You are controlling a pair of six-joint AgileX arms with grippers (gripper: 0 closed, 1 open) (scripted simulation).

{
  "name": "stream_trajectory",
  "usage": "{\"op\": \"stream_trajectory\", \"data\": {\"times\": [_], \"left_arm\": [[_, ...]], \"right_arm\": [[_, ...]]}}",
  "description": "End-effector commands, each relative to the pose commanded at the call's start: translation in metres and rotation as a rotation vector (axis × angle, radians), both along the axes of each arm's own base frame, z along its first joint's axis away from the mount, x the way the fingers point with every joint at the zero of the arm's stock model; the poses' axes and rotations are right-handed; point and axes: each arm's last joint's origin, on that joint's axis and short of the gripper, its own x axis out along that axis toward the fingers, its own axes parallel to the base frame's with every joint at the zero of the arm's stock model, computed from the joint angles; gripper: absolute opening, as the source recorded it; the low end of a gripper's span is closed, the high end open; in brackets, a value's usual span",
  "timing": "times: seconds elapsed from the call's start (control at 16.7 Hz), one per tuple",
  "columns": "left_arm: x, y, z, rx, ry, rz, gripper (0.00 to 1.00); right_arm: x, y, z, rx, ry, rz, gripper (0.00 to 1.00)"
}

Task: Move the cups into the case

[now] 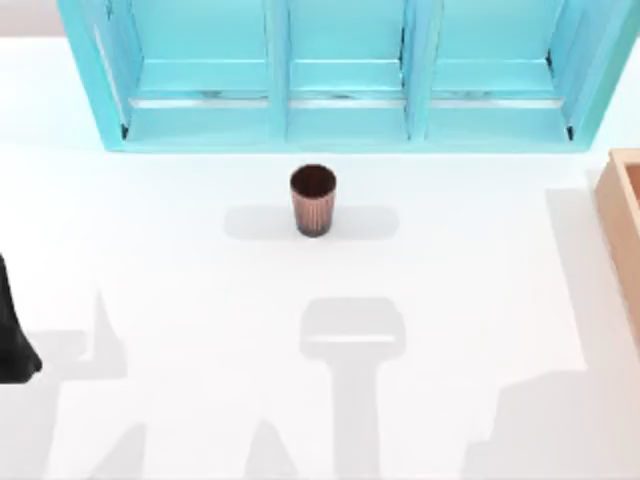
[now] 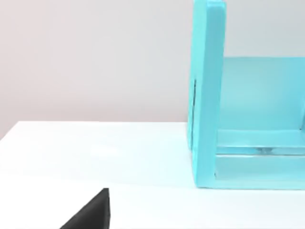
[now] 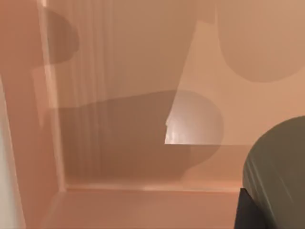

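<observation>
A white bench (image 1: 180,300) carries everything. At its left edge sits the dark left arm (image 1: 12,330); I cannot tell how its hand stands. Mid-bench, the ribbed reddish-brown cup (image 1: 313,200) stands upright, alone. Beyond it rises a turquoise shelf unit (image 1: 345,125). At the right edge lies the tan case (image 1: 622,215); the right wrist view looks inside it, where the olive-green cup (image 3: 279,167) shows close up; the right hand's grip cannot be told.

Bright even light, soft grey shadows on white table (image 1: 180,300), slight blur
</observation>
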Motion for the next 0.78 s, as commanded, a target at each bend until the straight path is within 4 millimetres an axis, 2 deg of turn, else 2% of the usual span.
{"op": "stream_trajectory", "data": {"times": [0.06,0.78], "left_arm": [[0.0,0.0,0.0,0.0,0.0,0.0,1.0],[0.0,0.0,0.0,0.0,0.0,0.0,1.0]], "right_arm": [[0.0,0.0,0.0,0.0,0.0,0.0,0.0],[0.0,0.0,0.0,0.0,0.0,0.0,0.9]]}}
